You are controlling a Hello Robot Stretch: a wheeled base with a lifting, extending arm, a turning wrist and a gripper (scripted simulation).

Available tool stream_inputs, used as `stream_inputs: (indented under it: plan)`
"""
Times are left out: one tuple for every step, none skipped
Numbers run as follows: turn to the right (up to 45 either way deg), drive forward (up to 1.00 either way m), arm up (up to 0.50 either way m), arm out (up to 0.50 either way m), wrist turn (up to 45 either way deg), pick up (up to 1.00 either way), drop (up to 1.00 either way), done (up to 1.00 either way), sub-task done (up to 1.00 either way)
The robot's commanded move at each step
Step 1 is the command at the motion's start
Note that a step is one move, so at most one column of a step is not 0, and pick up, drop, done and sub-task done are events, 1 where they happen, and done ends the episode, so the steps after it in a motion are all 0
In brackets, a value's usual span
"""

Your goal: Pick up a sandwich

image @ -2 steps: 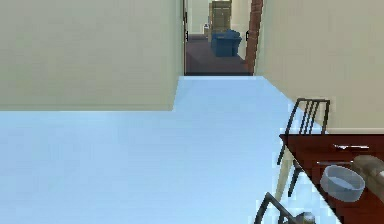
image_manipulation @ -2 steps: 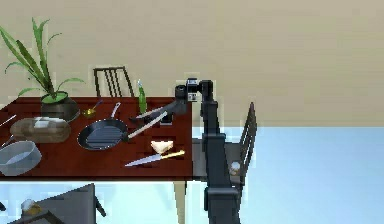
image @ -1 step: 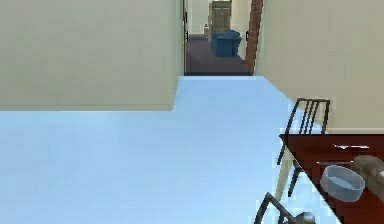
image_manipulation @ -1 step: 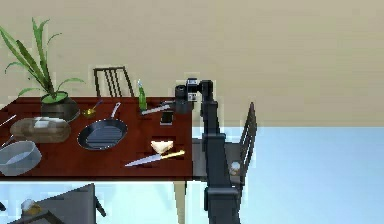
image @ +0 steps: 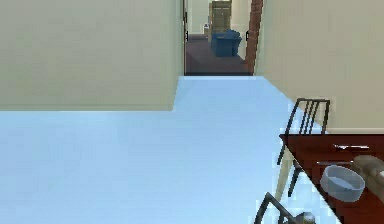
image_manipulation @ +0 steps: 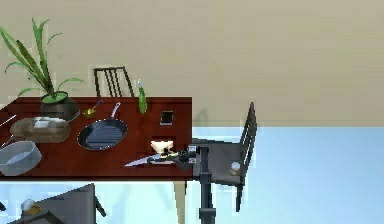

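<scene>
The pictures did not show whether the jaws were apart or together. They stood at the end of the dark arm (image_manipulation: 206, 190), by the near edge of the red-brown tabletop (image_manipulation: 75, 165) in the arm side view. A small whitish-tan lump (image_manipulation: 160, 147) lay on the tabletop right at the jaws. It was too small to call a sandwich for certain, and I could not tell whether the jaws held anything. At the lump's 8 o'clock lay a knife (image_manipulation: 140, 160), and at its 12 o'clock a dark phone (image_manipulation: 167, 117). Toward 10 o'clock sat a black frying pan (image_manipulation: 103, 133), with a green bottle (image_manipulation: 142, 98) at about 11 o'clock. Farther toward 9 o'clock were a brown loaf-shaped thing and a grey bowl (image_manipulation: 18, 157), and a potted plant (image_manipulation: 45, 75) stood at the far corner. One chair (image_manipulation: 113, 80) stood behind the tabletop and another (image_manipulation: 242, 148) at the lump's 3 o'clock, on the pale blue floor (image_manipulation: 320, 170). In the forward view, a doorway at 12 o'clock framed a blue bin (image: 225, 42).
</scene>
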Motion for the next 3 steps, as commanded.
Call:
stream_inputs:
  plan:
    - [0.0, 0.0, 0.0, 0.0, 0.0, 1.0, 0.0, 0.0, 0.0]
    - [0.0, 0.0, 0.1, 0.0, 0.0, 0.0, 0.0, 0.0, 0.0]
    - [0.0, 0.0, 0.0, 0.0, 0.0, 0.0, 0.0, 1.0, 0.0]
